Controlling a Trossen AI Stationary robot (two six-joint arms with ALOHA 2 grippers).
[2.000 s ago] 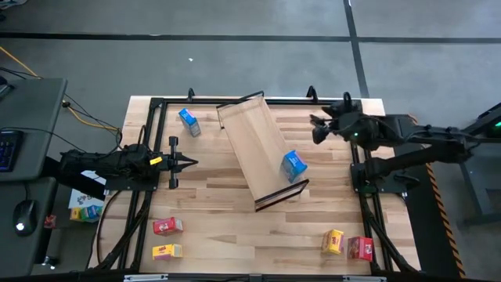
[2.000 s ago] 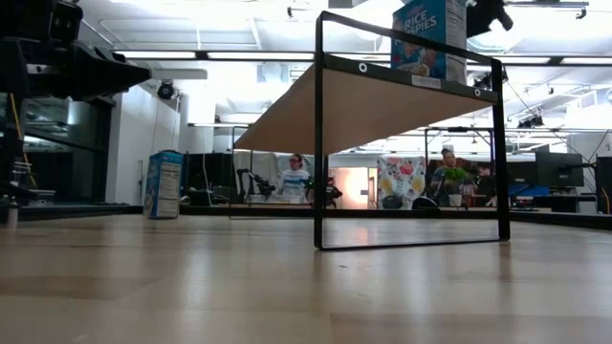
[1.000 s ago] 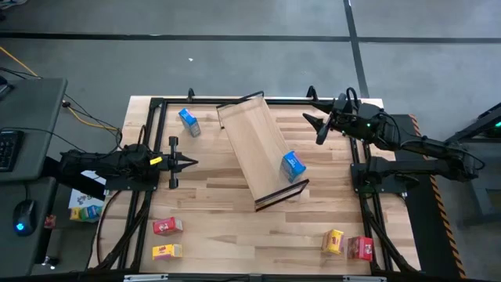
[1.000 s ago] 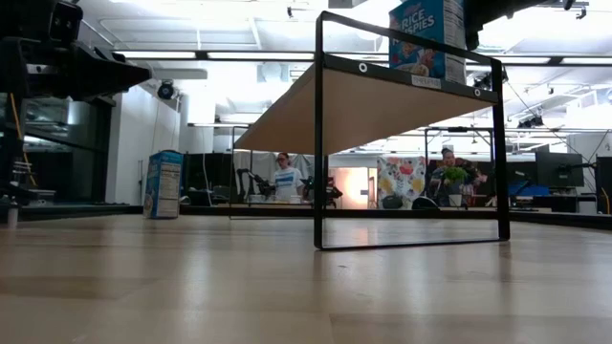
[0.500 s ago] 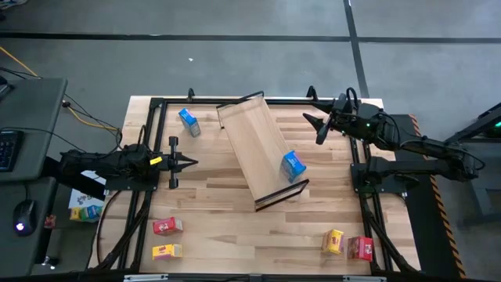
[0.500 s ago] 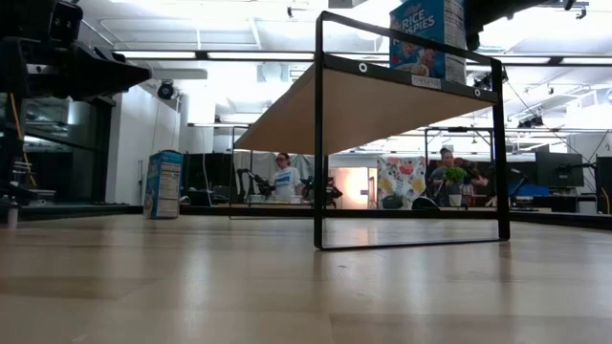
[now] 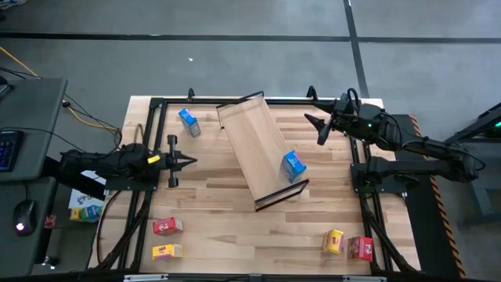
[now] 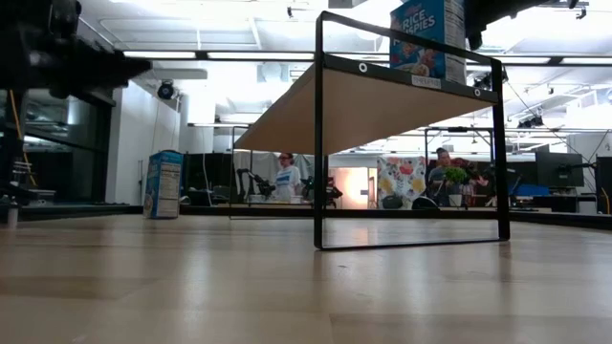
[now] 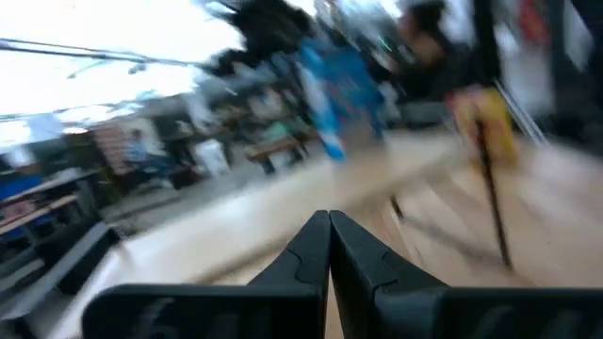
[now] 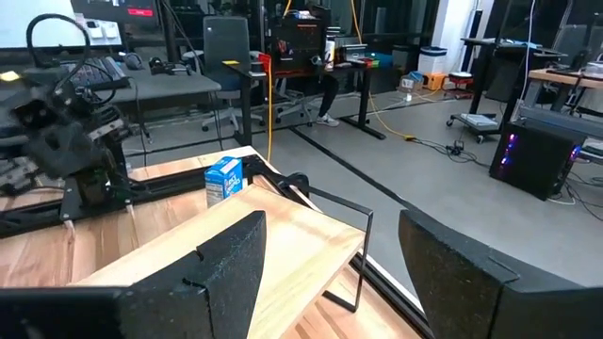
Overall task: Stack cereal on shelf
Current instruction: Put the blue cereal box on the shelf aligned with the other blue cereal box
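Observation:
The shelf point(image 7: 258, 149) stands slanted on the table's middle, on its dark frame legs point(image 8: 320, 239). One blue cereal box point(image 7: 293, 165) stands upright on its near right end and also shows in the low view point(image 8: 430, 38). A second blue box point(image 7: 189, 121) stands on the table at far left point(image 8: 164, 184). Red point(image 7: 167, 226) and yellow point(image 7: 166, 251) boxes lie near left. Yellow point(image 7: 334, 241) and red point(image 7: 360, 248) boxes lie near right. My left gripper point(image 7: 186, 163) is shut and hovers left of the shelf. My right gripper point(image 7: 314, 129) is open, right of the shelf's far end.
A dark metal frame point(image 7: 156, 106) runs along the table's edges. The right wrist view looks past its open fingers point(image 10: 226, 268) at the shelf point(image 10: 283, 240), the far blue box point(image 10: 223, 179) and the left arm point(image 10: 66, 141). People sit in the room beyond the table point(image 8: 285, 177).
My right gripper rose a little beside the shelf's far end and turned, then kept still. The boxes and the shelf have stayed where they were.

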